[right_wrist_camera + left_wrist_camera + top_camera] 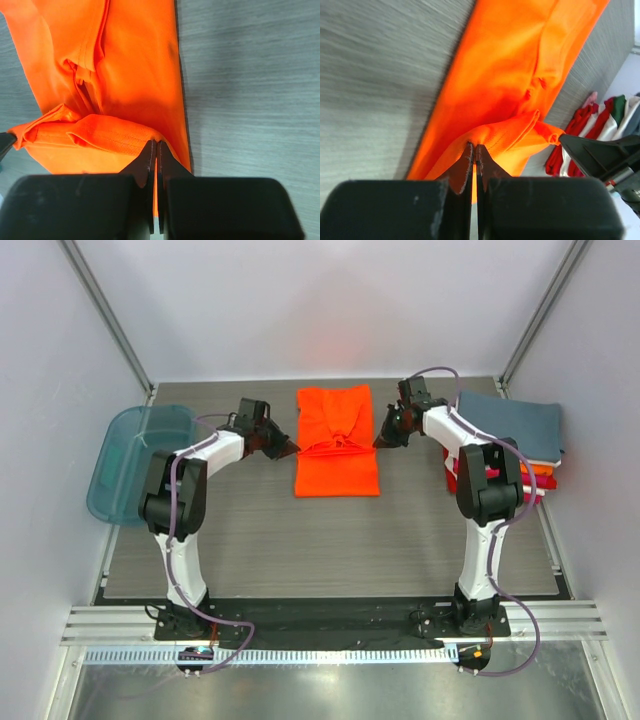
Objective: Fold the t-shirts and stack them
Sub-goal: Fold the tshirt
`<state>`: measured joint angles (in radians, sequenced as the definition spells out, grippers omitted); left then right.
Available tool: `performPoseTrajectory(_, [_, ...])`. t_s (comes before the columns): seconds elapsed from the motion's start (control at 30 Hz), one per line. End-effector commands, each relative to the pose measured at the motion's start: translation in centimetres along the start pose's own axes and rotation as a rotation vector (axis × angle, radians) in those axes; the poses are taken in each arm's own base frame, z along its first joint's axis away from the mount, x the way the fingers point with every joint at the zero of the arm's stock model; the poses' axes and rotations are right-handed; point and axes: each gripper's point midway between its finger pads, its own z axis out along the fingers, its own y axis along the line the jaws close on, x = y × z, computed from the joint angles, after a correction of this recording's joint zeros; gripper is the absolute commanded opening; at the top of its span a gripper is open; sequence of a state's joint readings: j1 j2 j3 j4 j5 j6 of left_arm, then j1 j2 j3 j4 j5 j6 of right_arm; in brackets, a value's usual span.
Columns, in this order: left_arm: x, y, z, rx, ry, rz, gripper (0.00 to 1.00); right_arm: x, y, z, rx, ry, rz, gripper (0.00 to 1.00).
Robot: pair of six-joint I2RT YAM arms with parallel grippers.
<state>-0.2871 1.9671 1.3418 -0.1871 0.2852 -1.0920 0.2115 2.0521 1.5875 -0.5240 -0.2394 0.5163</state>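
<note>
— What is on the table?

— Your grey wood-grain table point(330, 550) carries a bright orange t-shirt point(338, 465). It lies flat toward the far side, between your two arms. At the right edge sits a stack of folded t-shirts point(512, 420), slate blue-grey on top, with red, orange and white edges showing beneath. A teal tub point(130, 455) overhangs the left edge, well apart from the cloth.

— And my grippers?

— Your left gripper point(288, 448) is clenched on the shirt's left edge and your right gripper point(383, 438) on its right edge, both about halfway along its length. Each wrist view shows the jaws pressed together with a ridge of orange hem pinched between them. The cloth bunches into a raised crease running across from one pinch to the other.

— Why hold it there?

— Likely so you can lay the hem, already folded up to the middle, down evenly and let go, since matched pinches keep the fold line straight. The stack on the right looks like where the shirt goes once it is folded.
</note>
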Motion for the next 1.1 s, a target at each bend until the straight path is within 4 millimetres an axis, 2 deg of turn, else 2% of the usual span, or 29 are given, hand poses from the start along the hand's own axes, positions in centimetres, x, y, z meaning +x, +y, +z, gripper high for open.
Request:
performPoseTrajectory(0.0, [-2.2,-1.7,0.1,0.06,-0.041,0.021,0.02,-1.9,1.0,0.0,-0.032,-0.032,-0.01,0.08])
performPoseTrajectory(0.03, [-2.5,-1.6,0.4,0.059,-0.042,0.019,0.05,-2.1,1.0,0.1,-0.034,-0.034,-0.005,0.18])
performPoseTrajectory(0.07, [-2.6,-1.6,0.5,0.058,-0.043,0.016,0.12,-2.2,1.1,0.2,-0.037,-0.033,-0.004,0.35])
performPoseTrajectory(0.1, [-2.8,-2.1,0.3,0.075,-0.034,0.017,0.38,-2.3,1.4,0.1,-0.046,-0.035,-0.007,0.55])
performPoseTrajectory(0.13, [-2.7,-2.4,0.2,0.089,-0.018,0.018,0.47,-2.4,1.5,-0.1,-0.049,-0.036,-0.005,0.63])
performPoseTrajectory(0.2, [-2.6,-2.7,-0.4,0.098,-0.003,0.033,0.54,-2.3,1.7,-1.0,-0.054,-0.053,-0.013,0.68])
performPoseTrajectory(0.23, [-2.4,-2.5,-0.6,0.089,-0.001,0.043,0.58,-2.2,1.6,-1.2,-0.055,-0.058,-0.018,0.68])
performPoseTrajectory(0.27, [-2.4,-3.0,-1.5,0.098,-0.008,0.056,0.6,-2.2,1.7,-1.7,-0.056,-0.067,-0.023,0.68])
performPoseTrajectory(0.3, [-1.9,-2.2,-1.7,0.082,-0.004,0.062,0.61,-1.1,1.0,-1.5,-0.044,-0.047,-0.017,0.66])
performPoseTrajectory(0.33, [-1.7,-1.9,-2.1,0.074,-0.006,0.066,0.62,-1.0,1.2,-2.4,-0.055,-0.06,-0.023,0.64])
performPoseTrajectory(0.37, [-1.6,-2.3,-3.1,0.089,-0.016,0.077,0.62,-0.5,1.2,-2.6,-0.066,-0.055,-0.023,0.63])
performPoseTrajectory(0.4, [-0.8,-1.0,-3.3,0.066,-0.001,0.074,0.62,0.9,0.4,-2.4,-0.055,-0.029,-0.015,0.61])
performPoseTrajectory(0.43, [-0.4,-0.7,-3.6,0.063,0.0,0.078,0.62,1.2,0.7,-3.3,-0.068,-0.041,-0.021,0.61])
performPoseTrajectory(0.47, [0.1,-0.3,-3.9,0.062,0.007,0.081,0.62,1.5,0.8,-3.5,-0.088,-0.043,-0.022,0.59])
performPoseTrajectory(0.5, [1.2,0.6,-4.3,0.053,0.022,0.083,0.61,3.2,0.0,-3.3,-0.081,-0.014,-0.014,0.57])
performPoseTrajectory(0.57, [2.6,1.1,-4.6,0.063,0.048,0.097,0.59,4.0,0.3,-4.0,-0.11,-0.018,-0.021,0.55])
performPoseTrajectory(0.6, [4.0,1.8,-4.6,0.053,0.075,0.105,0.59,5.4,-0.4,-3.7,-0.101,0.01,-0.017,0.54])
performPoseTrajectory(0.67, [5.3,2.3,-4.5,0.05,0.096,0.122,0.58,6.1,-0.5,-3.9,-0.105,0.012,-0.021,0.52])
performPoseTrajectory(0.77, [7.5,3.6,-4.1,0.028,0.134,0.134,0.57,8.2,-1.8,-3.2,-0.082,0.052,-0.013,0.48])
performPoseTrajectory(0.87, [8.5,4.3,-3.7,0.016,0.153,0.14,0.53,9.5,-2.4,-2.6,-0.072,0.079,-0.008,0.43])
performPoseTrajectory(1.07, [8.9,5.9,-3.8,-0.029,0.136,0.156,0.49,12.0,-3.0,-1.5,-0.064,0.123,-0.018,0.4])
